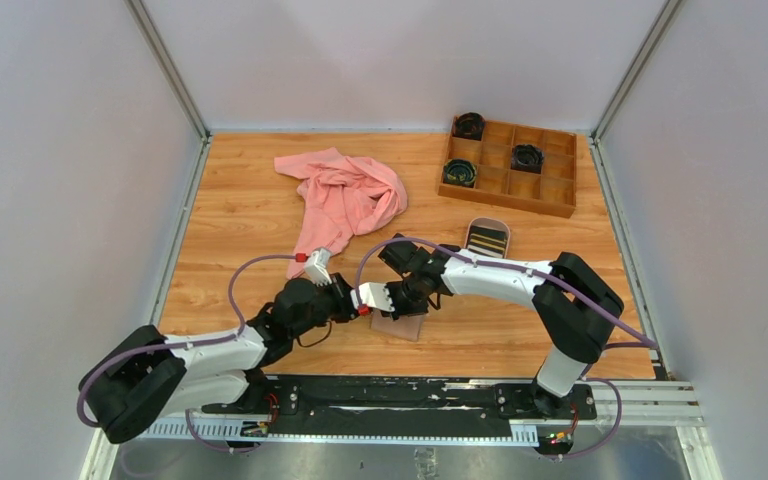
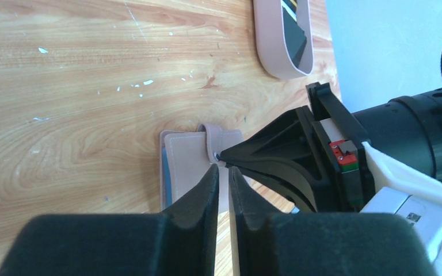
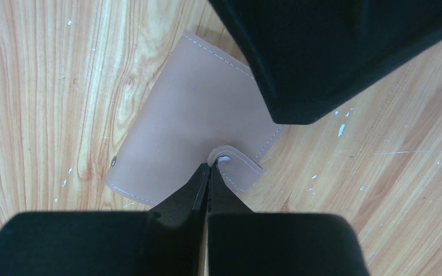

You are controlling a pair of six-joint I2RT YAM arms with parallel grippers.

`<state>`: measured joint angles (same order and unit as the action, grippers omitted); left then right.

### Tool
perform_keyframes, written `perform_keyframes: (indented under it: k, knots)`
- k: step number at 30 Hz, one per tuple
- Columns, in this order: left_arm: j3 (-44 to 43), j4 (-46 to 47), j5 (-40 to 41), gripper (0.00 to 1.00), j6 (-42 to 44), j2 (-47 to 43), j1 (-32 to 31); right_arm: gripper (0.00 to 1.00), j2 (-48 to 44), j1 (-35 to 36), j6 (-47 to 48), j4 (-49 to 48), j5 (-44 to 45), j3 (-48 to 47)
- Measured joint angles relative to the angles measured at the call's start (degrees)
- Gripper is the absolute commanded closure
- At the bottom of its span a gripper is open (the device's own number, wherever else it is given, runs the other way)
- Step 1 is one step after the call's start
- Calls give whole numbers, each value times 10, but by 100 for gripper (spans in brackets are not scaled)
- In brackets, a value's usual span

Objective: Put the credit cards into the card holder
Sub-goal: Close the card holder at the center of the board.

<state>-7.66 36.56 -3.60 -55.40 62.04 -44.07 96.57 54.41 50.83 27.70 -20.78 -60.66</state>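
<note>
The tan card holder (image 1: 400, 328) lies shut and flat on the wood near the table's front, its snap tab (image 3: 237, 164) folded over the cover (image 3: 190, 109). Both grippers meet over it. My right gripper (image 3: 209, 165) is shut, its tips touching the tab's edge beside the pale stud (image 2: 214, 154). My left gripper (image 2: 223, 171) points at the same tab with its jaws a narrow slit apart; holder and wood show through the gap. A blue inner edge (image 2: 164, 178) peeks out. Black striped credit cards (image 1: 487, 240) lie in the oval tray (image 2: 267, 49).
A crumpled pink cloth (image 1: 345, 195) lies at the back centre. A wooden compartment box (image 1: 535, 185) with coiled black cables stands at the back right, just behind the tray. Grey walls close in both sides.
</note>
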Motion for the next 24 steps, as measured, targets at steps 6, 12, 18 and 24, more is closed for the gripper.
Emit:
perform_keyframes:
  k: [6, 12, 18, 24]
  knots:
    - [-7, 66, -22, 98, -19, 82, 0, 100, 0, 0, 0, -1, 0, 0]
    - [-9, 219, -56, 99, -62, 244, 0, 100, 0, 0, 0, -2, 0, 1]
    - [-16, 371, -80, 99, -107, 371, 0, 100, 0, 0, 0, -3, 0, 1]
    - [-25, 449, -89, 99, -130, 431, 1, 100, 0, 0, 0, -3, 0, 1]
